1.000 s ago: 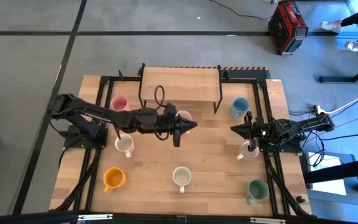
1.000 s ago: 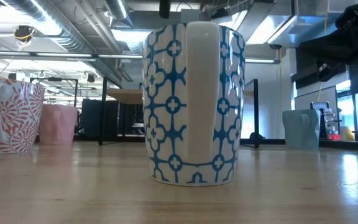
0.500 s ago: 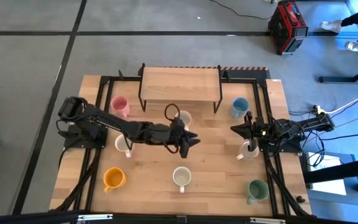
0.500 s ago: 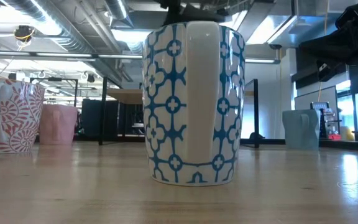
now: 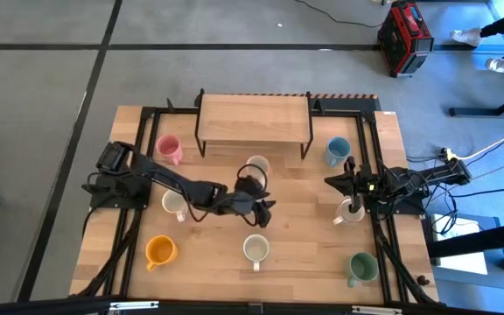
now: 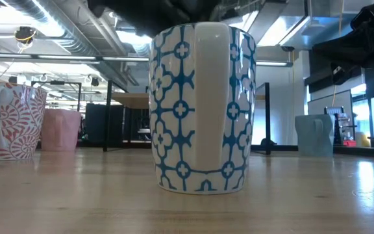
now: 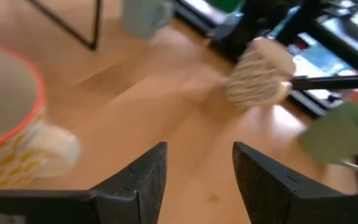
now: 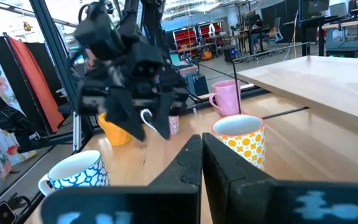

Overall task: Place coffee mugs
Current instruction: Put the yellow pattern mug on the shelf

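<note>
Left gripper (image 5: 268, 210) lowering toward blue-patterned mug (image 5: 255, 249) since last look, fingers apart (empty). Right gripper (image 5: 350, 185) waiting, fingers together. Should be centering over rim, descending straight, avoiding handle.

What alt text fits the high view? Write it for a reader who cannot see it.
Overhead view of a wooden table with eight mugs around a small wooden shelf; the left gripper, open, reaches over the middle between two white mugs. The right gripper waits at the right edge near another mug.
</note>
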